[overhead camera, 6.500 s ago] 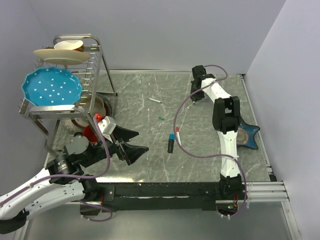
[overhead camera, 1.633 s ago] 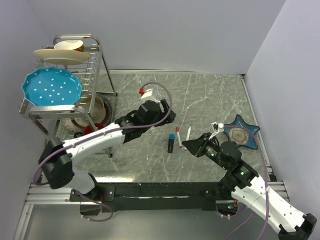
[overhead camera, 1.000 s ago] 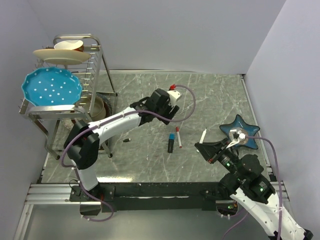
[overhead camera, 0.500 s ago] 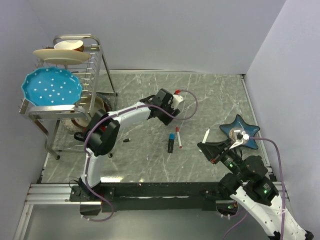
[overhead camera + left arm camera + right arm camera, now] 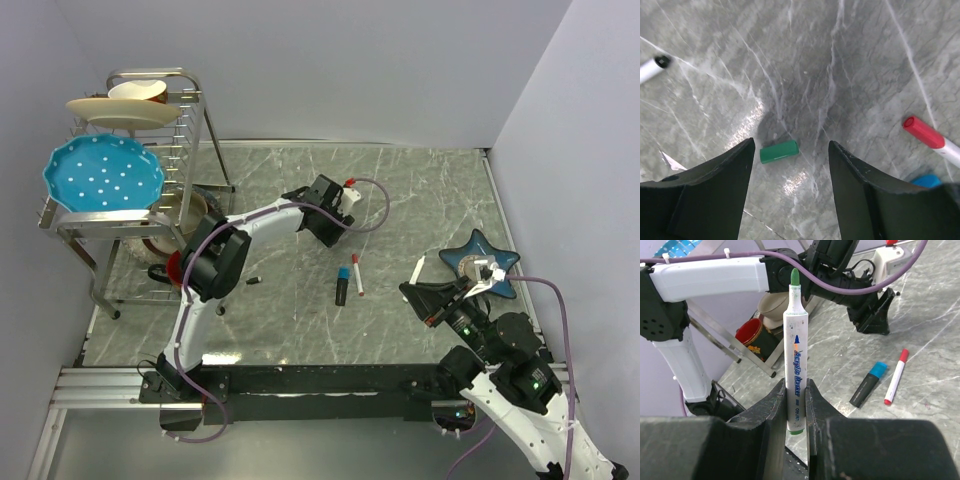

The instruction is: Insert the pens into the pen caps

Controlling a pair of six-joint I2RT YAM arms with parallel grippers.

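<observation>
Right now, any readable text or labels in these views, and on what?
"Acrylic Marker": blue script running along the white barrel of the green-tipped pen held in the right gripper.
Smaller dark print below it on the same barrel: too small to read.
Nothing else is legible in any view.

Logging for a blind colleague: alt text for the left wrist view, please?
A small green plastic cap lies on the grey marble table between the open jaws of the left gripper. A red-capped white pen lies at the right edge.

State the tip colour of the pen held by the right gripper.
Green; the pen shows best in the right wrist view.
</observation>
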